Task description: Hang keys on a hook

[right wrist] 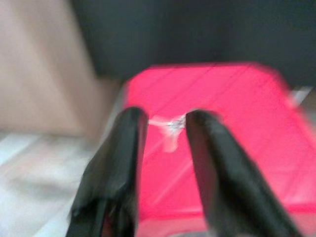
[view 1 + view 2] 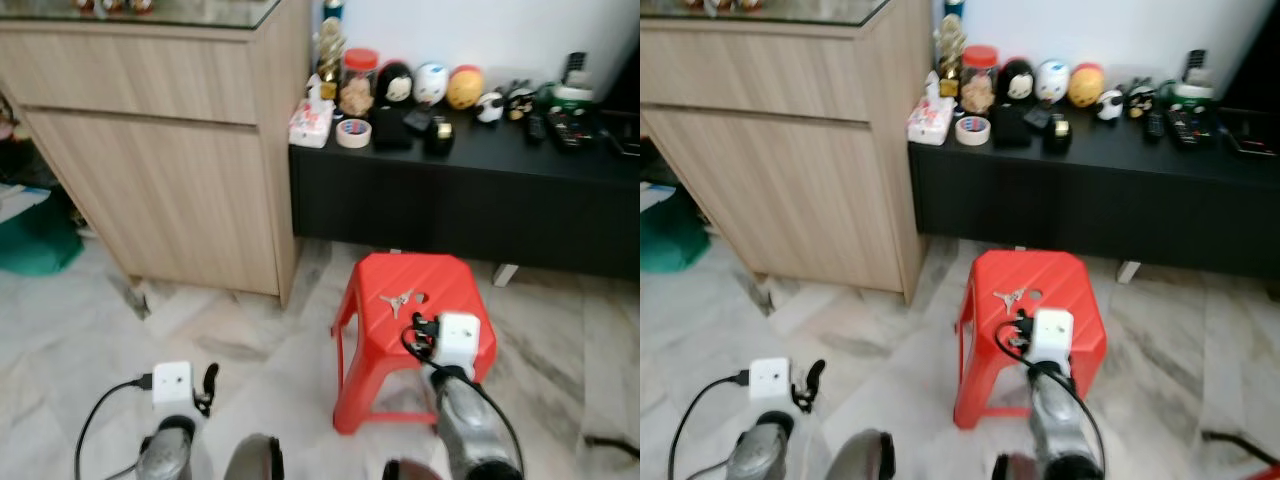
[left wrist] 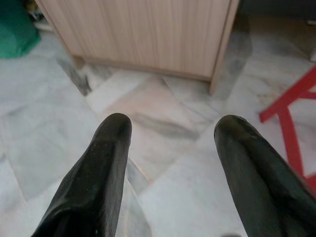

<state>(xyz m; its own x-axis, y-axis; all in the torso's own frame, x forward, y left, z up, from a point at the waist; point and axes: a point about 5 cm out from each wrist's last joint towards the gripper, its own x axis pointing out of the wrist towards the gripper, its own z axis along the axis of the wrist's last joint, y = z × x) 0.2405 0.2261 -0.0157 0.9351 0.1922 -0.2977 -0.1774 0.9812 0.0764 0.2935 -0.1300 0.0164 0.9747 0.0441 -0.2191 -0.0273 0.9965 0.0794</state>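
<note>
A small bunch of silver keys (image 2: pixel 397 299) lies on top of a red plastic stool (image 2: pixel 450 280) on the marble floor. My right gripper (image 1: pixel 167 118) hovers just in front of the keys (image 1: pixel 169 126) over the stool's near part, open, with the keys seen through the gap between its fingers and nothing held. The right wrist (image 2: pixel 458 340) sits over the stool's front right corner. My left gripper (image 3: pixel 170 123) hangs low over the floor at the left, open and empty. I see no hook.
A light wooden cabinet (image 2: pixel 180 150) stands at the left. A low black sideboard (image 2: pixel 470 190) behind the stool carries tape, a jar, round figurines and remotes. A green bag (image 2: pixel 35 240) lies at the far left. Bare floor lies between the cabinet and the stool.
</note>
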